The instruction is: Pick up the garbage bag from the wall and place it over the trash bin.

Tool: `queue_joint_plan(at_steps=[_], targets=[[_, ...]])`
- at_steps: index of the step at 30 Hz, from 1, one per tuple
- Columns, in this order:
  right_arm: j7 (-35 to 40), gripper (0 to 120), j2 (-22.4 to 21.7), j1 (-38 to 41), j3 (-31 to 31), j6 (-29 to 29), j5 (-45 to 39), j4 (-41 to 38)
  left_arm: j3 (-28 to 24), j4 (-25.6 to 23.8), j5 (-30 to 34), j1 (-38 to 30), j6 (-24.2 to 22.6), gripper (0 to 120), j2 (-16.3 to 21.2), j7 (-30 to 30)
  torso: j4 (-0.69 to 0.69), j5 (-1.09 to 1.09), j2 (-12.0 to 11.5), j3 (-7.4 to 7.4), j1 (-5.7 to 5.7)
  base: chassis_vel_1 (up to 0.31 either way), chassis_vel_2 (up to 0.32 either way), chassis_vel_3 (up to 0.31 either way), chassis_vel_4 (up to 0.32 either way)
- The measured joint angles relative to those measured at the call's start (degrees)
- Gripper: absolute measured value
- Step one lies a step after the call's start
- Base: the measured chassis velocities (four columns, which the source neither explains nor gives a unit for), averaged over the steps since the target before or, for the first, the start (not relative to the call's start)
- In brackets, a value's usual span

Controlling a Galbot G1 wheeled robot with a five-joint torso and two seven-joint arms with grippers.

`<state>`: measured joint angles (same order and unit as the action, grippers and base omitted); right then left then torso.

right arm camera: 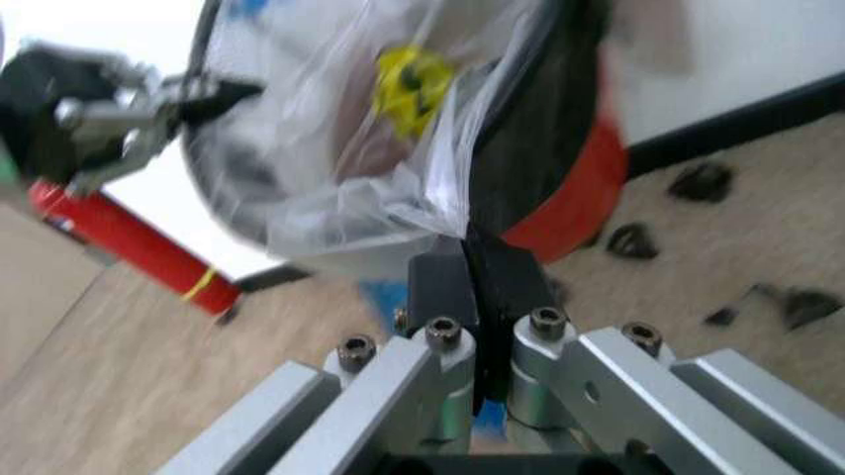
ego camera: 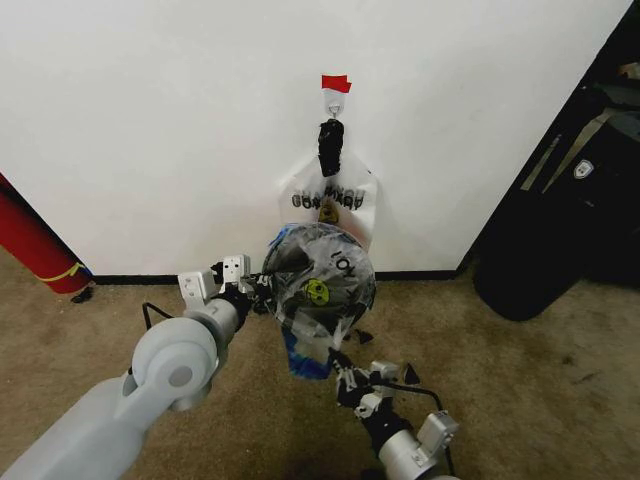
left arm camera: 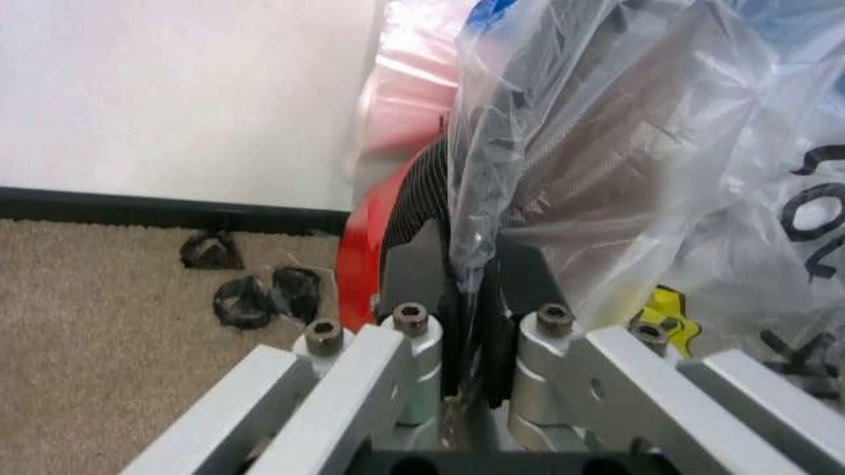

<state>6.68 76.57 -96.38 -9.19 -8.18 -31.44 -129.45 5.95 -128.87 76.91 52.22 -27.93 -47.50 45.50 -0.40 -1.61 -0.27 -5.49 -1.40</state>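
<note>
The see-through garbage bag with its yellow smiley is draped across the top of the trash bin, whose black mesh and red bottom rim show beside the plastic. My left gripper is shut on the bag's left edge, with the film pinched between its pads. On the bag's near side, my right gripper is shut on the plastic hanging down there. Both stand close before the white wall.
Whitish printed bags tied with black hang from a hook under red tape, right behind the bin. A red cylinder leans at the left. A tall black bag-like object stands at the right. Black scraps lie on the carpet.
</note>
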Motion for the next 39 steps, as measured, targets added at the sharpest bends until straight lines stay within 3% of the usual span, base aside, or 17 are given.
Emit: queue_joint_plan(at_steps=[15,39], targets=[[0.8,0,1.0,-3.9,-3.9,7.0,4.7,1.6,0.8,1.9,4.4,-2.3,-0.1,3,-0.1,2.8,0.00,0.00,0.0,0.00,0.00,0.000,0.000,0.000,0.000],[6.0,0,3.3,7.7,-5.0,2.7,2.6,12.9,1.2,-4.8,8.4,-0.9,-2.1,3,1.4,2.9,0.00,0.00,0.0,0.00,-0.01,0.000,0.000,0.000,0.000]])
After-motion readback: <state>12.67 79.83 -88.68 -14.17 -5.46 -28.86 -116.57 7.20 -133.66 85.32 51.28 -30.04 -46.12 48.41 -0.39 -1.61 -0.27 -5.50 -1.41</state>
